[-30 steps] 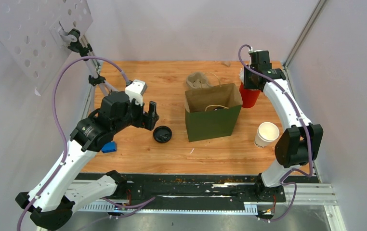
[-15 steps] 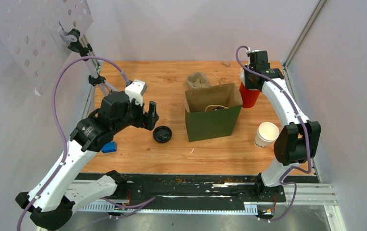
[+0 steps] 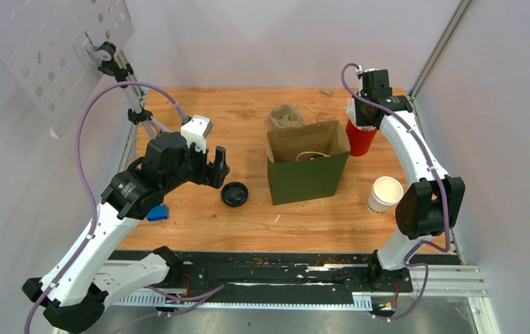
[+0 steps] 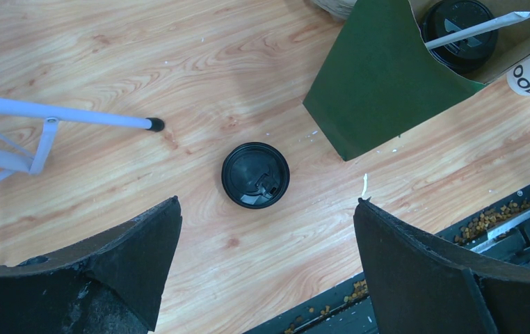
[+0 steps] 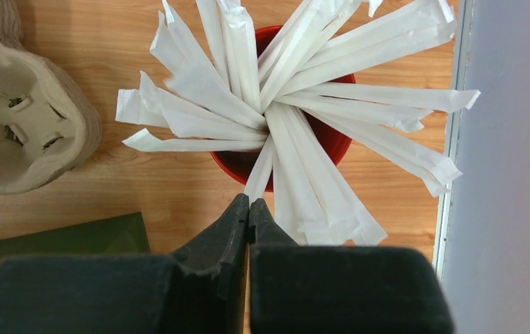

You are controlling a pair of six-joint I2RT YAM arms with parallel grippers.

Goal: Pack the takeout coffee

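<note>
One lidded white cup [image 4: 457,24] stands inside the green paper bag [image 3: 307,174] with a white stirrer [image 4: 478,28] leaning on it. The other white cup [image 3: 385,193] stands open, without a lid, right of the bag. A loose black lid [image 3: 234,194] lies on the table left of the bag and shows in the left wrist view [image 4: 255,175]. My left gripper [image 3: 218,167] hangs open and empty high above the table. My right gripper [image 5: 249,200] is over the red cup [image 5: 332,142], shut on the near end of one white stirrer [image 5: 261,170].
The grey pulp carrier [image 3: 286,115] lies behind the bag. The red cup [image 3: 359,138] stands at the back right by the wall rail. A blue object [image 3: 156,213] lies on the left. Crumbs lie on the black front rail.
My right wrist has shifted slightly back and up over the red cup. The left arm, lid, bag and open cup have not moved.
</note>
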